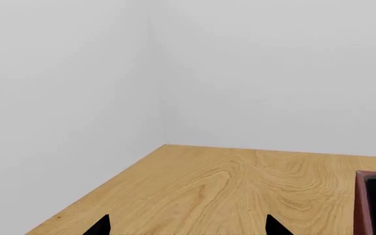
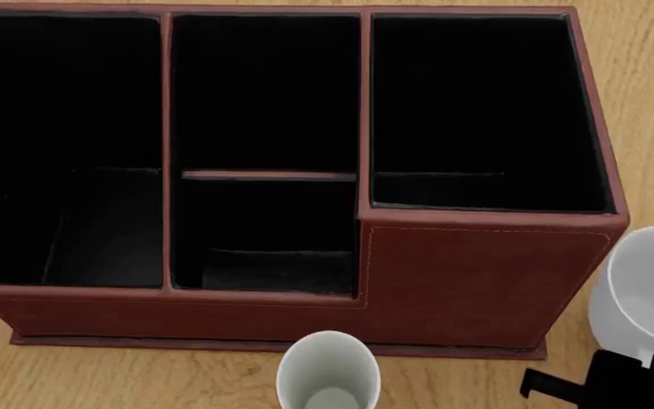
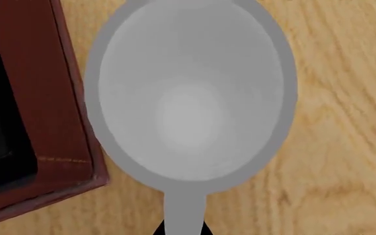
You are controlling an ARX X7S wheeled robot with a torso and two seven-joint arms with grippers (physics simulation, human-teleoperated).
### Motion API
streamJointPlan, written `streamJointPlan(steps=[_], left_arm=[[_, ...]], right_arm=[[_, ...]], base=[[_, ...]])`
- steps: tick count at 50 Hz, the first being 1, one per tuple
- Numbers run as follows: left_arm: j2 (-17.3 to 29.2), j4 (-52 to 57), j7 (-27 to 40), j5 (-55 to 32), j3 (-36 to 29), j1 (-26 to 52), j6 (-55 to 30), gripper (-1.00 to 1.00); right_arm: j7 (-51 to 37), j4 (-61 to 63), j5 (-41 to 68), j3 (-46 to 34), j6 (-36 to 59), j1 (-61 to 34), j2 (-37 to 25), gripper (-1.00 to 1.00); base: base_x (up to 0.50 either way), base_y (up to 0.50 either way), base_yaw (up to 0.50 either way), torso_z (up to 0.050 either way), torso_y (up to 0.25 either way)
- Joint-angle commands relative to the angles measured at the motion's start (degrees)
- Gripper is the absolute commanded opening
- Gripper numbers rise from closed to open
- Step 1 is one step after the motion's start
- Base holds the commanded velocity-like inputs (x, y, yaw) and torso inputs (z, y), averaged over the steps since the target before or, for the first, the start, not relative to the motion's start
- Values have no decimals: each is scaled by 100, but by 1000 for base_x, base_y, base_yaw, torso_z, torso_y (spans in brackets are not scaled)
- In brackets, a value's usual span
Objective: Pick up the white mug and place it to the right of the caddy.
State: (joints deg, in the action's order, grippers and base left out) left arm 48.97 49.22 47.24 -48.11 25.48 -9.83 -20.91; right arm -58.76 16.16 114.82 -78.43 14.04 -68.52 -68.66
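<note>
I have the white mug [image 2: 636, 294] sitting just to the right of the caddy [image 2: 463, 281], close by its taller front corner section. In the right wrist view I look straight down into the white mug, and its handle [image 3: 184, 213] runs back toward my right tool [image 3: 182, 229], whose dark tips barely show on either side of the handle. I judge the right tool is clenched on the handle, though so little of it is in frame that this is my best reading and not a certainty. I cannot tell from these views whether the white mug's base is resting on the table [image 3: 344, 147] or hanging just above it.

My left tool [image 1: 188, 226] is well off to the caddy's left side, its two tips spread apart over bare table with nothing between them, so it is released and idle.

A second, slimmer mug [image 2: 327, 371] stands just in front of the caddy, near its middle.

What worries me: the white mug's rim looks almost touching the caddy's side wall. If I let go while it is tilted or still raised, it could tip against the caddy or rock on landing. Pulling the right tool back along the handle could also drag the white mug, and a careless sweep toward the caddy's front might clip the slimmer mug.
</note>
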Motion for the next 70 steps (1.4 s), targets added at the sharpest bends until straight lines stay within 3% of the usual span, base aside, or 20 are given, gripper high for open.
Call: streamJointPlan(steps=[1, 33, 34, 57, 70], left_arm=[[-30, -29, -43, 37, 1, -27, 33, 100], [-27, -51, 10, 84, -197, 106, -27, 100], [-30, -49, 8, 83, -186, 95, -25, 100], [-64, -6, 16, 74, -125, 9, -24, 100], [-63, -5, 12, 68, -169, 57, -21, 100]], right_arm=[[102, -157, -223, 46, 15, 105, 90, -100], [252, -230, -204, 70, -85, 235, 66, -100], [245, -222, -201, 71, -103, 247, 63, 100], [300, -85, -185, 122, -285, 367, -62, 100], [-272, 987, -388, 242, -786, 487, -755, 100]], base=[[0, 0, 3, 0, 0], [4, -1, 2, -1, -7], [0, 0, 3, 0, -12], [0, 0, 0, 0, 0], [0, 0, 0, 0, 0]])
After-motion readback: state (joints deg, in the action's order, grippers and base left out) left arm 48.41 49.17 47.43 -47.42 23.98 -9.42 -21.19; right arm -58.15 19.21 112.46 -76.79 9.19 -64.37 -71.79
